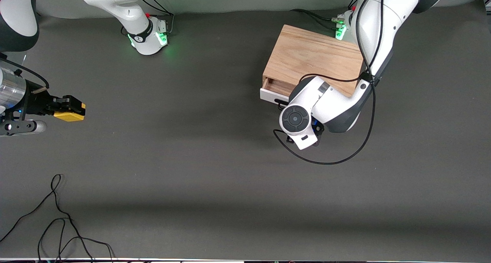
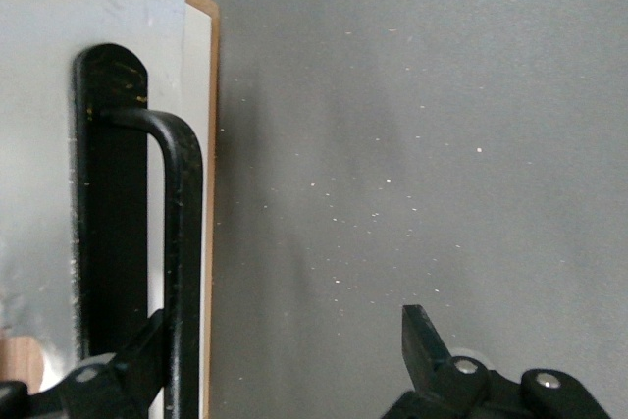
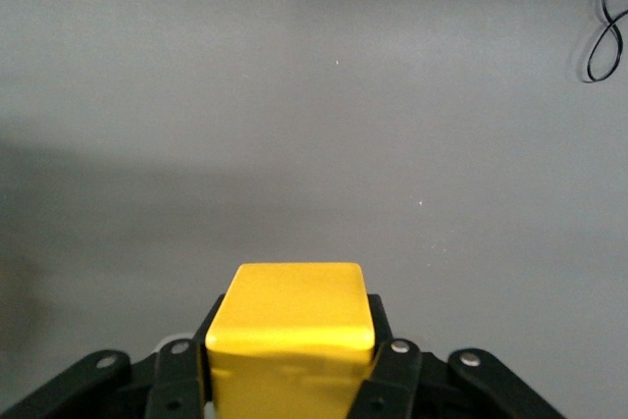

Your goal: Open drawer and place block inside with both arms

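Grey table [image 1: 215, 171], right claw [image 3: 294, 380] gripping block [image 3: 292, 326], drawer [image 1: 273, 94] seemingly ajar

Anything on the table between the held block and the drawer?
No. In the front view, only bare table separates the block from the drawer.

The cabinet [image 1: 314, 59] stands toward the left arm's end of the table [image 1: 199, 171], just before that arm's base. Its drawer [image 1: 274, 91] is pulled slightly out, and the left gripper [image 2: 285, 360] sits at the handle [image 2: 177, 242], one finger beside the bar. The right gripper [image 1: 71, 109] holds the block [image 1: 69, 115] above the right arm's end of the table. A cable [image 1: 57, 221] lies nearest the front camera.
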{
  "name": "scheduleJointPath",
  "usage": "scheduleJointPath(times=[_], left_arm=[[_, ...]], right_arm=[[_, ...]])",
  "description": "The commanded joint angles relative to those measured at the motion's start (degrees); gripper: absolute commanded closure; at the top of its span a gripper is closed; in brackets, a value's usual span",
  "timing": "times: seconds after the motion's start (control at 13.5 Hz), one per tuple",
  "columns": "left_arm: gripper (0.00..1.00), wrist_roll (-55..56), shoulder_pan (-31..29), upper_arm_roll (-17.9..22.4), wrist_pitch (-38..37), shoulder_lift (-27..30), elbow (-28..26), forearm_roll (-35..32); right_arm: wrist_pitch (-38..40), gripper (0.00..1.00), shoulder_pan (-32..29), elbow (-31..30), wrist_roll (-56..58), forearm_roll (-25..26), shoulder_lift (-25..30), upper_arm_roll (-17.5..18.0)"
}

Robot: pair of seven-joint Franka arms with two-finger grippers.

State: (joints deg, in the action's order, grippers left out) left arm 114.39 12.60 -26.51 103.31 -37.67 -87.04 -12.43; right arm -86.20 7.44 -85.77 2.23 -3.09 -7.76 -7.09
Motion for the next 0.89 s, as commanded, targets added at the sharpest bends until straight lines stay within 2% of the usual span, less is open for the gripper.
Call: scheduleJointPath(times=[0.0,0.81], left_arm=[[0.00,0.39,0.32,0.23,7.51,-1.27,1.17,-1.99],[0.00,0.39,0.33,0.14,17.10,-1.36,1.78,-5.77]], right_arm=[[1.03,1.00,0.20,0.78,-0.30,0.80,-0.07,-0.12],[0.95,1.00,0.20,0.87,-0.21,0.80,-0.15,-0.12]])
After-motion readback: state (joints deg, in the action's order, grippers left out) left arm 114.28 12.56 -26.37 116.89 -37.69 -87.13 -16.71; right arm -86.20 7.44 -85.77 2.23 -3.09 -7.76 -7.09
